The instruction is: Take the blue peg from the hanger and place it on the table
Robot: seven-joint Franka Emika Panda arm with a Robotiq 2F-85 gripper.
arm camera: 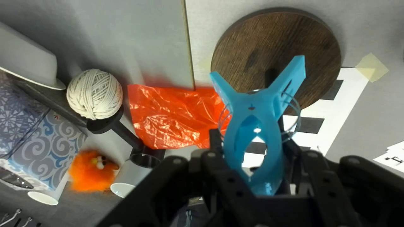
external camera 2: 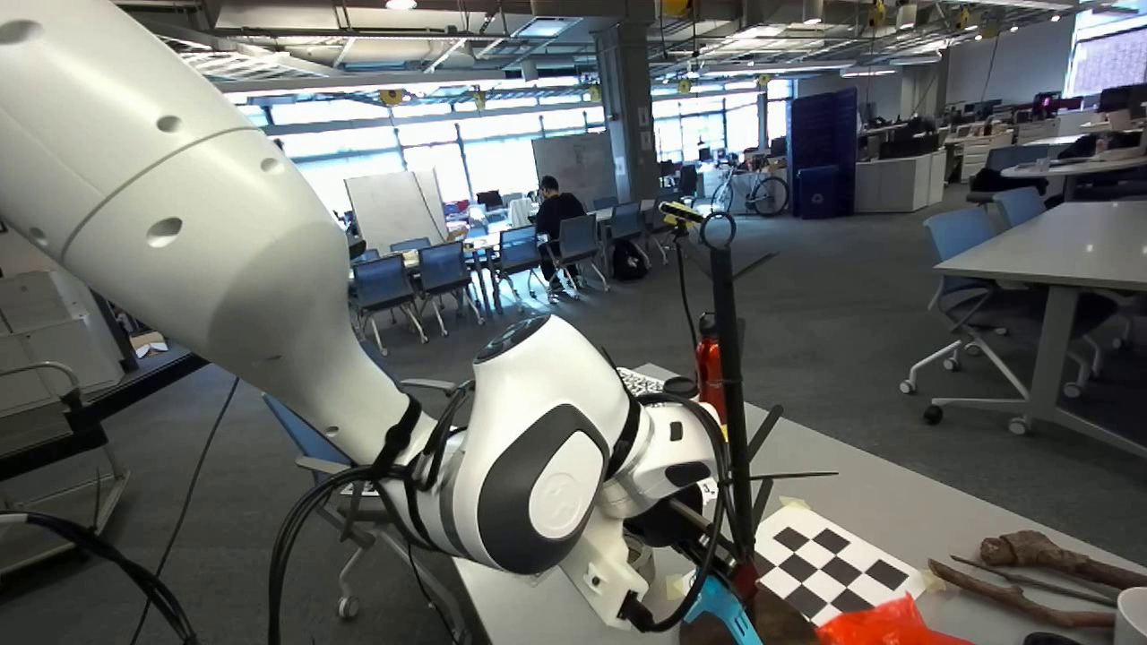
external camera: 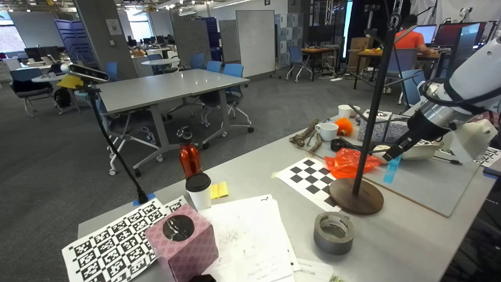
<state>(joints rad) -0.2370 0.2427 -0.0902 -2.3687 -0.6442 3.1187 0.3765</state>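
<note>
My hand (arm camera: 252, 141) pinches the blue peg (arm camera: 263, 105) across its body, handles (arm camera: 295, 72) jutting ahead of me. Probably light, stiff, slick; body's the right hold, squeezing handles could open it.

At the bottom of the wrist view, the gripper (arm camera: 251, 142) is blurred and cut off. At right in an exterior view it hides the top of the blue peg (external camera: 391, 172); at lower centre, writing on the papers (external camera: 250, 235) is illegible.

The arm (external camera 2: 224, 237) is white, with round recesses (external camera 2: 164, 232) and a dark-grey joint panel (external camera 2: 504, 493). Black cables (external camera: 462, 103) loop along it. The fingers (arm camera: 216, 138) are black.
</note>
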